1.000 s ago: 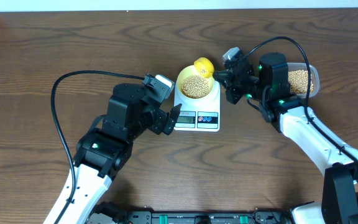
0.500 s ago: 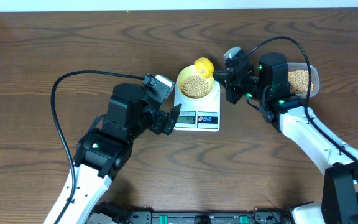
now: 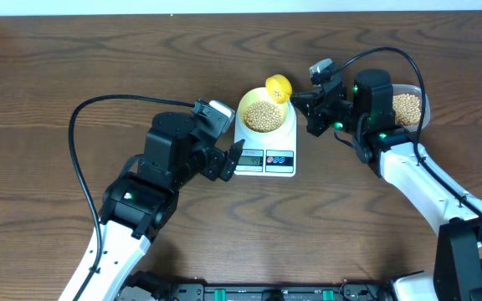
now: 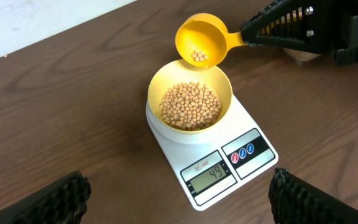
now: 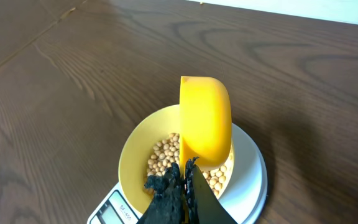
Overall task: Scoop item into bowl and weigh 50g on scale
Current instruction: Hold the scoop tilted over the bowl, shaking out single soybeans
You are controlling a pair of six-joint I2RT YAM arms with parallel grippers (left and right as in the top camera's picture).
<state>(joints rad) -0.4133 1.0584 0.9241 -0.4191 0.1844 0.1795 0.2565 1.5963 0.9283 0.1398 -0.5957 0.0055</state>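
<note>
Scale (image 3: 265, 160) on dark wood-grain table (image 3: 99, 58)

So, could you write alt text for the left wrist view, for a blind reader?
A yellow scoop, held by the right gripper, tilts over a yellow bowl of beans standing on a white scale. A few beans lie in the scoop.

Bright, even light falls from above onto the brown table (image 3: 57, 67), leaving soft, short shadows close beside the scale (image 4: 253, 127). Glare is slight (a mild sheen on the yellow scoop (image 4: 201, 40)). The overhead view looks sharp; in the left wrist view the left fingers (image 4: 55, 199) at the bottom corners are blurred, out of focus.
</note>
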